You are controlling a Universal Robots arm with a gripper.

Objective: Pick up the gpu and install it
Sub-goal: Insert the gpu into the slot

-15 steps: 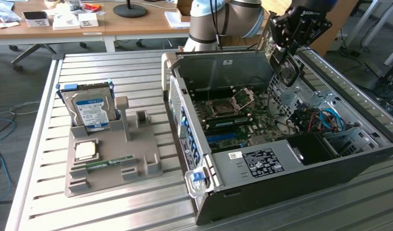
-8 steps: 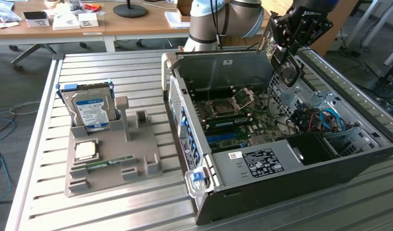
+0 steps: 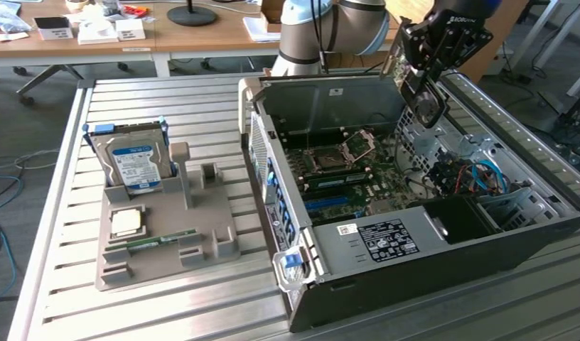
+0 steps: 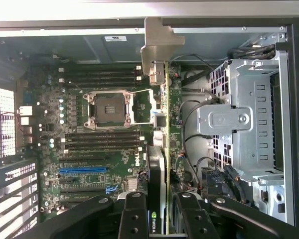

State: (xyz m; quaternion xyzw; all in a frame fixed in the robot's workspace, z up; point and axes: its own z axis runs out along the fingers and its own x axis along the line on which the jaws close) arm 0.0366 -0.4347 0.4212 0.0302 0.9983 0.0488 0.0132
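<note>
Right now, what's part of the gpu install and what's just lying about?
In the job: thin green-black gpu card with silver bracket, gripped by the tool; open black computer case.
Lying about: silver hard drive with blue-white label; narrow green RAM stick; grey holder tray.

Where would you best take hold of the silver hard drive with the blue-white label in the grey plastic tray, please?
Probably by its upper part, from straight above, jaws across the two broad faces. The silver hard drive stands on edge in a slot of the grey plastic tray, so only its top half is free.
</note>
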